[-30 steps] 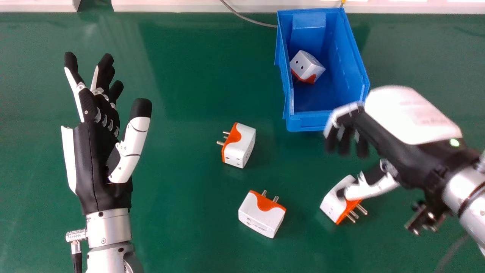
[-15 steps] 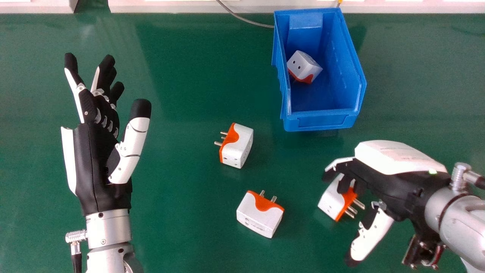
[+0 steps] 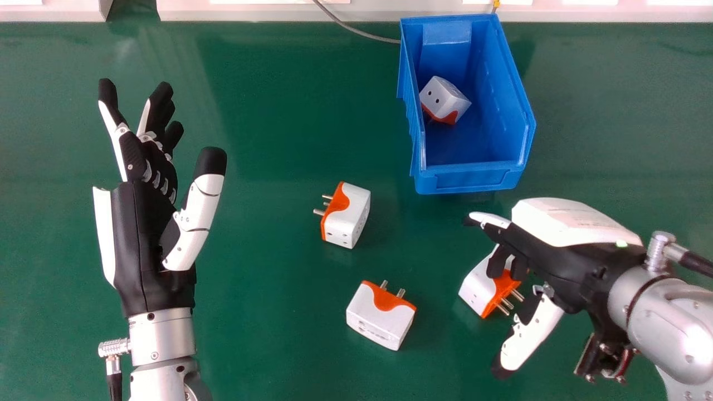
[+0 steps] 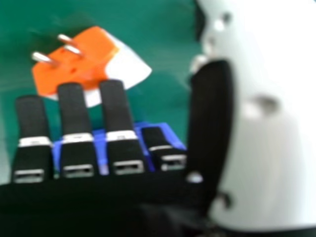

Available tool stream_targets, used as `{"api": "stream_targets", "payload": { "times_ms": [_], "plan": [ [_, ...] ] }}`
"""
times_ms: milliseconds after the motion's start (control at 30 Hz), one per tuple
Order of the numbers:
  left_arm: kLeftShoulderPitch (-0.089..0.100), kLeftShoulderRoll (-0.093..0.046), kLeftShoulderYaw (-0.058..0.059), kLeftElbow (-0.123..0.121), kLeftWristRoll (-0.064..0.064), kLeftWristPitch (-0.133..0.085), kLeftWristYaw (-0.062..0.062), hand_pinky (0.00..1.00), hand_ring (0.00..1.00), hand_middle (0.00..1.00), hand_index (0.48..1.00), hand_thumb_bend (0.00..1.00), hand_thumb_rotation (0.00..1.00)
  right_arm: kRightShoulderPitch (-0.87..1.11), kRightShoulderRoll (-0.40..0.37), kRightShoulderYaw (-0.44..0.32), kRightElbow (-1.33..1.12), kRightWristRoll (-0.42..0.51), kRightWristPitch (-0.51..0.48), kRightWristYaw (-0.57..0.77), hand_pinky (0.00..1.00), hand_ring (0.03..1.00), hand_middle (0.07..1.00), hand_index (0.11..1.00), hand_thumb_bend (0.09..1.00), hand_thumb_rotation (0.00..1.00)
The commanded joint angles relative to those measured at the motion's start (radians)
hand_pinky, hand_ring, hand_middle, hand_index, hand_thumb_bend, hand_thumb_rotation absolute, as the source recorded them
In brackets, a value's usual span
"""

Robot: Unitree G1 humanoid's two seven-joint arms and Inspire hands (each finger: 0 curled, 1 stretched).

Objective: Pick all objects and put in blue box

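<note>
The white-and-orange adapter (image 3: 478, 287) is looking light, stiff and a little slick, probably not fragile; its flat white sides are offering the safest hold, away from the metal pins (image 3: 504, 306). It is lying on the bench (image 3: 267, 334), partly beneath the fingers of the right hand (image 3: 562, 270), which is gaping wide, its thumb standing apart; contact I cannot tell.

The robot's left hand (image 3: 139, 239) and right hand (image 3: 548, 262) are black with white shells (image 3: 571, 221) and white, black-tipped thumbs (image 3: 192, 225); the right's black fingers (image 4: 116, 108) carry pale bands. Silver forearms (image 3: 161, 337) bear small screws (image 3: 154, 356), metal connectors (image 3: 113, 347) and black cables (image 3: 115, 385); a green light (image 3: 621, 244) glows near the right wrist.
</note>
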Motion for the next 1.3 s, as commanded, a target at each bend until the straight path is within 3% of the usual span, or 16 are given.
{"api": "stream_targets", "payload": {
  "times_ms": [0,133,233,367,533,633,800,967,1100,1200,1267],
  "plan": [
    [0.01,0.006,0.001,-0.016,-0.001,-0.012,0.001,0.93,0.95,0.93,0.921,0.68,0.59,0.012,0.008,0.024,0.03,0.0,0.01,0.024,0.65,1.0,1.0,0.929,1.0,0.16],
    [0.011,0.008,0.001,-0.011,-0.013,-0.02,-0.009,0.93,0.95,0.93,0.927,0.68,0.59,0.013,0.003,0.026,0.02,-0.009,0.007,0.03,0.6,1.0,1.0,0.923,1.0,0.18],
    [0.013,0.009,0.001,-0.016,-0.016,-0.019,-0.011,0.93,0.95,0.93,0.926,0.68,0.59,0.024,-0.017,0.009,-0.017,0.002,-0.009,0.035,0.58,0.999,1.0,0.917,1.0,0.2],
    [0.016,0.006,0.003,-0.023,-0.005,-0.011,-0.001,0.92,0.94,0.93,0.921,0.68,0.59,0.039,-0.04,-0.026,-0.08,0.003,-0.016,0.053,0.55,0.966,1.0,0.905,1.0,0.23],
    [0.014,0.007,0.001,-0.022,-0.001,-0.013,0.002,0.92,0.94,0.92,0.921,0.67,0.59,0.076,-0.056,-0.084,-0.198,-0.014,-0.021,0.074,0.53,0.927,0.987,0.898,0.998,0.25],
    [0.016,0.008,0.003,-0.023,0.01,-0.011,0.009,0.92,0.94,0.92,0.92,0.67,0.6,0.113,-0.056,-0.119,-0.266,-0.032,-0.038,0.066,0.51,0.903,0.965,0.89,1.0,0.25],
    [0.018,0.006,-0.003,-0.027,-0.007,-0.009,-0.002,0.93,0.95,0.93,0.923,0.66,0.59,0.142,-0.052,-0.156,-0.327,-0.047,-0.066,0.082,0.51,0.882,0.945,0.889,0.999,0.27],
    [0.012,0.008,0.001,-0.018,-0.002,-0.009,0.001,0.93,0.94,0.93,0.923,0.66,0.59,0.145,-0.047,-0.183,-0.348,-0.053,-0.097,0.096,0.52,0.89,0.948,0.898,0.991,0.3],
    [0.007,0.006,0.001,-0.018,0.003,-0.004,0.007,0.93,0.94,0.93,0.921,0.67,0.59,0.116,-0.027,-0.167,-0.309,-0.066,-0.107,0.098,0.55,0.919,0.957,0.9,0.994,0.29],
    [0.0,0.006,0.002,-0.009,0.013,-0.012,0.014,0.92,0.94,0.92,0.918,0.67,0.59,0.071,-0.002,-0.133,-0.204,-0.06,-0.116,0.069,0.61,0.962,0.979,0.907,1.0,0.25],
    [-0.005,0.005,0.0,-0.008,0.007,-0.013,0.012,0.91,0.93,0.92,0.916,0.66,0.59,0.033,0.008,-0.107,-0.118,-0.054,-0.126,0.053,0.62,0.973,0.985,0.908,1.0,0.25]
  ]
}}
